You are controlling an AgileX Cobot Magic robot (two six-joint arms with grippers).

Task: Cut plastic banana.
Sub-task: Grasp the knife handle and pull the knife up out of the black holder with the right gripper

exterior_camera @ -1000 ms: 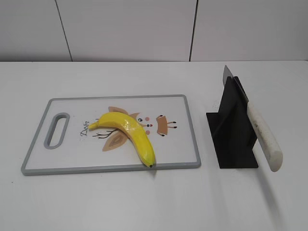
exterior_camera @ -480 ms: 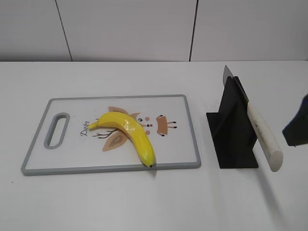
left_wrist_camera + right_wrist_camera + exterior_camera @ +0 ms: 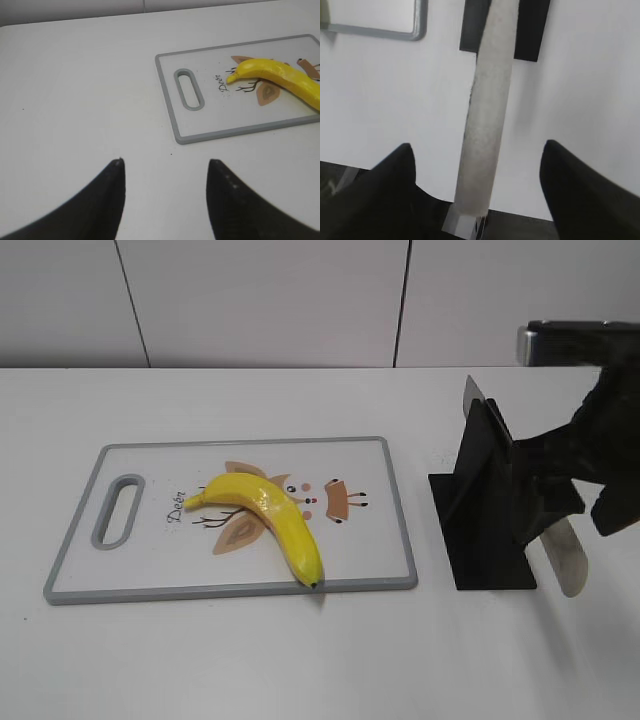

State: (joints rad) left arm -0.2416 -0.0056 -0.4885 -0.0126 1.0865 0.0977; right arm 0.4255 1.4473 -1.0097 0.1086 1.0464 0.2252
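Observation:
The plastic banana (image 3: 270, 520), glossy yellow and whole, lies aslant on the white cutting board (image 3: 150, 560); it also shows in the left wrist view (image 3: 280, 80). A knife with a white handle (image 3: 568, 562) rests in a black stand (image 3: 485, 525). My right gripper (image 3: 550, 502) is open over the handle. In the right wrist view its fingers (image 3: 477, 146) straddle the handle (image 3: 492, 95) with gaps on both sides. My left gripper (image 3: 165, 165) is open and empty above bare table, left of the board (image 3: 200, 130); it is out of the exterior view.
The board has a grey rim and a handle slot (image 3: 118, 510) at its left end. The black stand's base (image 3: 532, 30) lies right of the board's corner (image 3: 415, 30). The table's front edge shows below the knife handle's end.
My right arm has come in from the right edge and now covers most of the knife handle. The banana, board and stand have not moved.

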